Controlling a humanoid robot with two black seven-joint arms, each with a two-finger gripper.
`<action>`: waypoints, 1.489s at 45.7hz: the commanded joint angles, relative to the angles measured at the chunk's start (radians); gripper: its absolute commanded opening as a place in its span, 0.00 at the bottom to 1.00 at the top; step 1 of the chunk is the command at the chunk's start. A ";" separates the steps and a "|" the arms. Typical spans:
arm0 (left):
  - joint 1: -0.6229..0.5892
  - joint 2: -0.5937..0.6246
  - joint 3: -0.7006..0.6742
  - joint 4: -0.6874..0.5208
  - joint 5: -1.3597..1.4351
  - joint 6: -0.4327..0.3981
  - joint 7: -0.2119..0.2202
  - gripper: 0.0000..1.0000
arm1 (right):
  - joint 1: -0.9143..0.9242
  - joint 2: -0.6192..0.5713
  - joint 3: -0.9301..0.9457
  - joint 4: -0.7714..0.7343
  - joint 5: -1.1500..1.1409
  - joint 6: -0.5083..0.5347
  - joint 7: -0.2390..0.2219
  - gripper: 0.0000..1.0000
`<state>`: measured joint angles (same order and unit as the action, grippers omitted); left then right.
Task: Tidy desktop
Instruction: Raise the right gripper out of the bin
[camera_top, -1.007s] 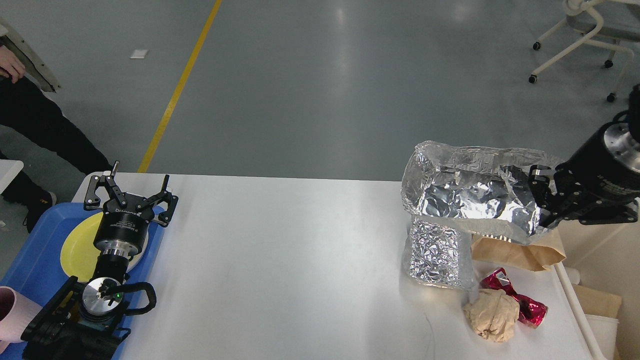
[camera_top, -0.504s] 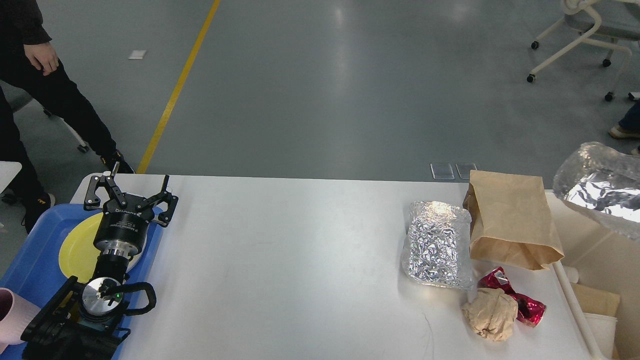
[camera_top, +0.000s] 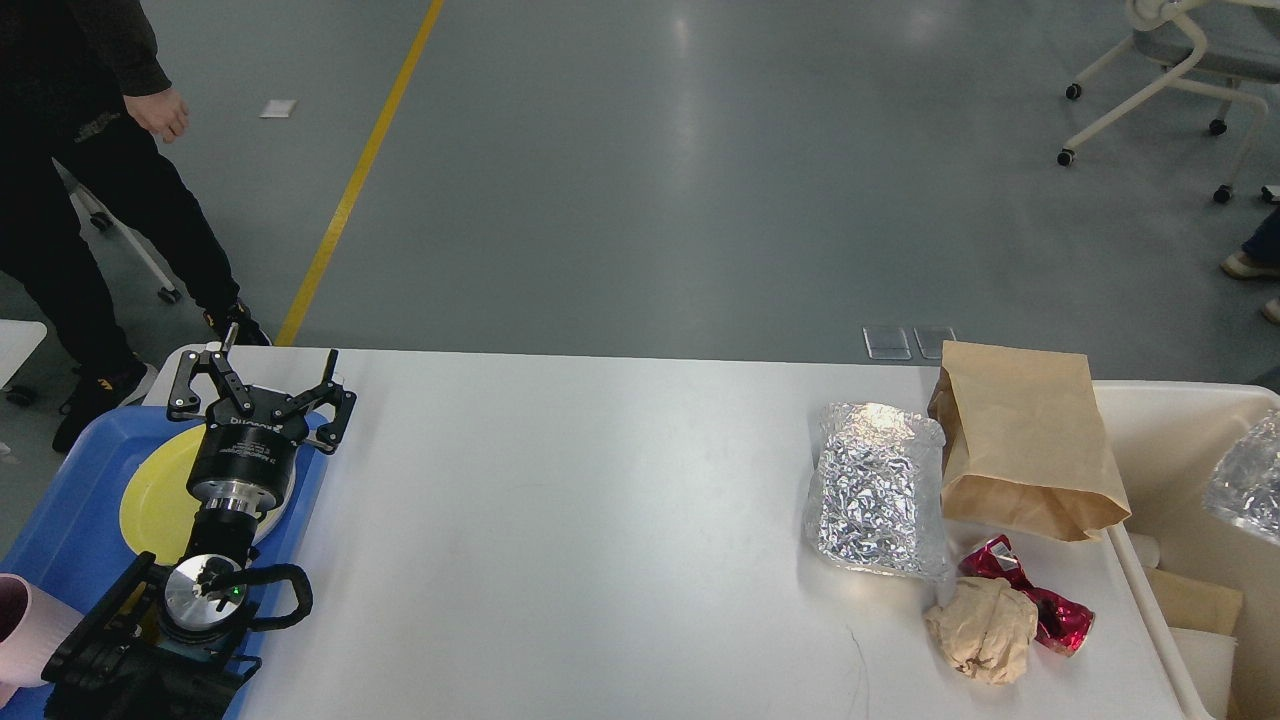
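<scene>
Since half a second ago, your big crumpled foil piece (camera_top: 1247, 480) has dropped lower at the right edge, over the cream bin (camera_top: 1150, 430); your right gripper is out of view. Your left gripper (camera_top: 261, 385) hangs spread wide and empty above the yellow plate (camera_top: 155, 490) in the blue tray (camera_top: 60, 520). On the desktop (camera_top: 600, 520) sit a foil packet (camera_top: 878, 490), brown paper bag (camera_top: 1025, 440), crumpled paper ball (camera_top: 985, 630) and red wrapper (camera_top: 1040, 600).

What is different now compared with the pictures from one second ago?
The large crumpled foil sheet moved right, off the white desktop, and now sits over the cream bin; the right arm left the view. The person at far left moved further into view. The left gripper, brown paper bag and small foil packet stayed.
</scene>
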<state>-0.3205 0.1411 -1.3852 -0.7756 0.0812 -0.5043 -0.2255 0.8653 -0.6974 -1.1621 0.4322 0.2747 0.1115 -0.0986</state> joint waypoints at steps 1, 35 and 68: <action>0.000 0.000 0.000 -0.001 0.000 0.000 0.000 0.96 | -0.253 0.119 0.137 -0.258 0.000 -0.006 -0.003 0.00; -0.002 0.000 0.000 -0.001 0.000 0.000 0.000 0.96 | -0.410 0.323 0.167 -0.378 0.001 -0.127 -0.010 0.80; -0.002 0.000 0.000 -0.001 0.000 0.000 0.000 0.96 | 0.050 0.064 0.121 0.089 -0.204 -0.011 -0.018 1.00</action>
<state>-0.3218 0.1411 -1.3852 -0.7749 0.0814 -0.5047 -0.2255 0.7314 -0.5537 -1.0169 0.3705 0.1883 0.0092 -0.1150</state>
